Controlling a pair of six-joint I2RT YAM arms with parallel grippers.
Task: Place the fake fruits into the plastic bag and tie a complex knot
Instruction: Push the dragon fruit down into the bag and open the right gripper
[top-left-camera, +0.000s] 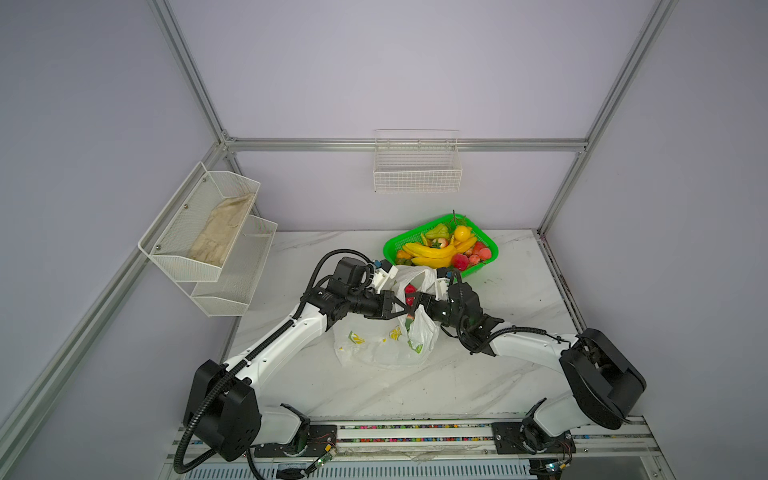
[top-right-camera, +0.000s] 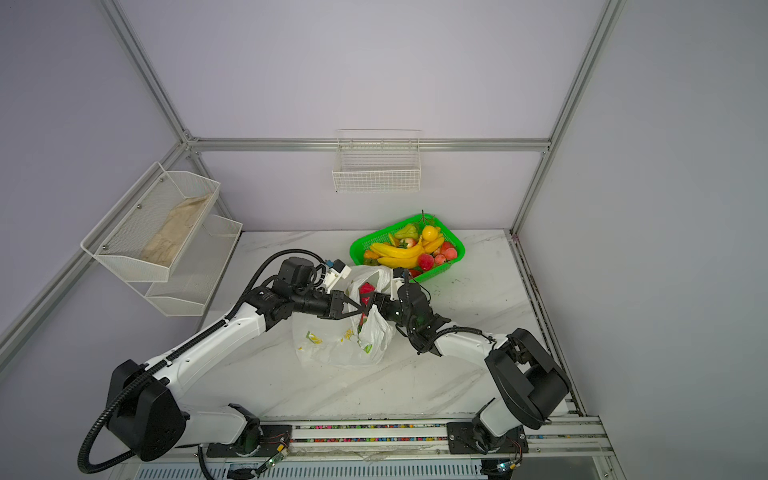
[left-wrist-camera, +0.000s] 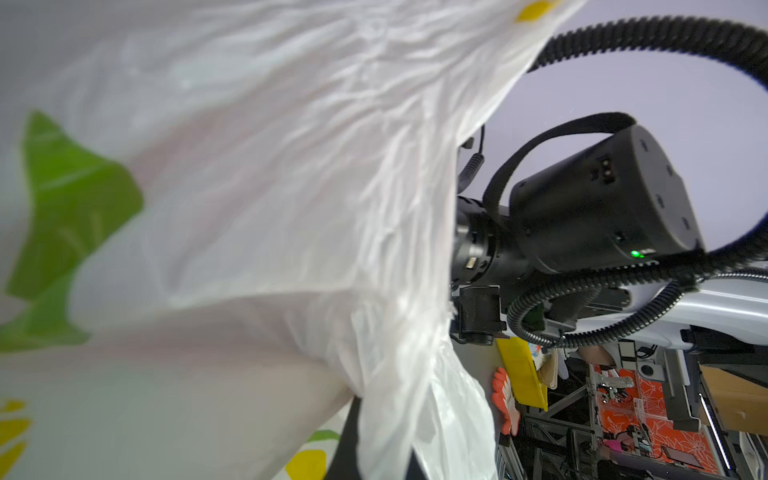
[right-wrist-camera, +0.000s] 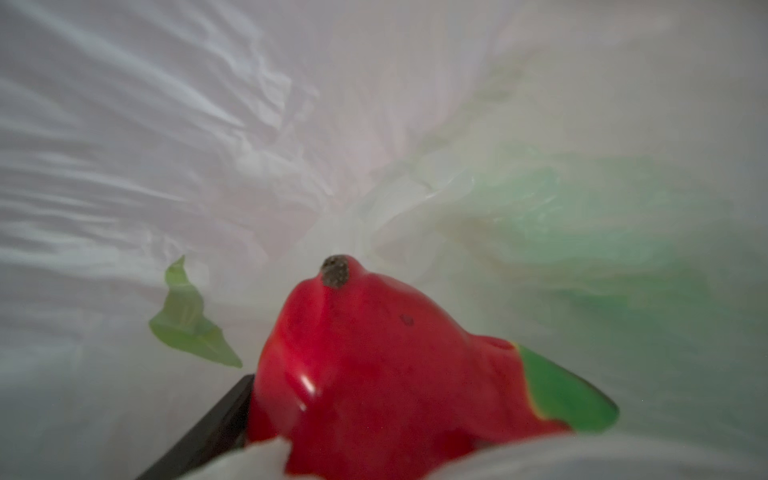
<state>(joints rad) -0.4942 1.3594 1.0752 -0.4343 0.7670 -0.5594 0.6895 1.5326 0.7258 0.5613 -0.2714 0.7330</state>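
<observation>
While the left gripper (top-left-camera: 405, 310) pinches the thin, slippery plastic bag (top-left-camera: 376, 347) tight by its rim, the right gripper (top-left-camera: 417, 301), jaws wide, seemingly clasps the probably light, rigid, glossy dragon fruit (right-wrist-camera: 374, 365) across its body, just inside the bag mouth ahead of it.

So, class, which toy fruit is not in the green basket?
The red dragon fruit with green-tipped scales: it is inside the plastic bag; the other fruits seen lie in the green basket.
</observation>
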